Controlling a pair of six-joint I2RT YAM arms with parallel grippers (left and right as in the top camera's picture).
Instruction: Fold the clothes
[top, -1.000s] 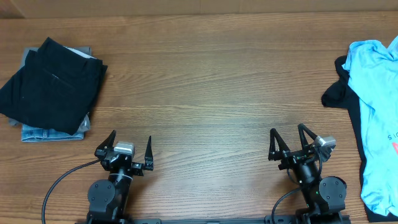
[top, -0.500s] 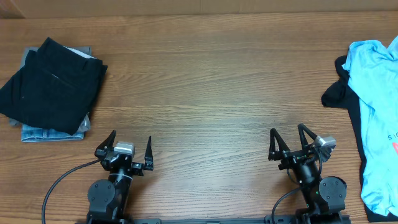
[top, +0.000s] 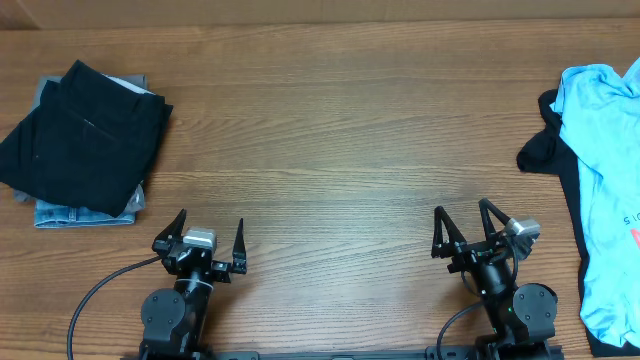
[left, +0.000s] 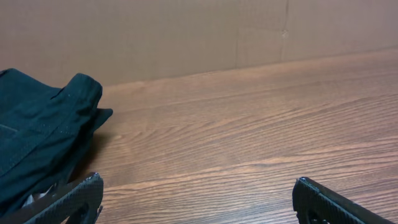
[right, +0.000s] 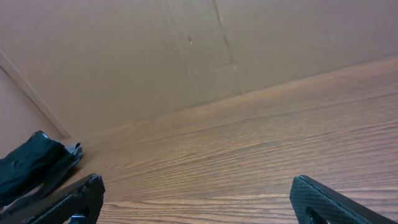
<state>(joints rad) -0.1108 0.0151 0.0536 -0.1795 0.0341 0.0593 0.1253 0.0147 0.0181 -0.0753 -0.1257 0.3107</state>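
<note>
At the table's (top: 330, 120) near edge, the L gripper (top: 212, 220) and R gripper (top: 462, 208) are seen parked well above the table top. Their jaws are spread wide apart w/ nothing between them. This is judged a ready pose, set back so the bare middle of the wood can serve as a folding area. Far right, the light blue T-shirt (top: 600, 150) is laid loose and unfolded, partly over a black garment (top: 533, 152) and cut off by the frame's edge. It is placed on the R arm's side, well apart from both grippers. Far left, a folded stack (top: 85, 135) is set aside: a black item on top, denim (top: 75, 213) beneath and a grey piece (top: 45, 88) at the back. It is prob. the finished pile, kept out of the work area. No fold is yet made on the tee. A reach to the right by the R arm is judged the next need.
</note>
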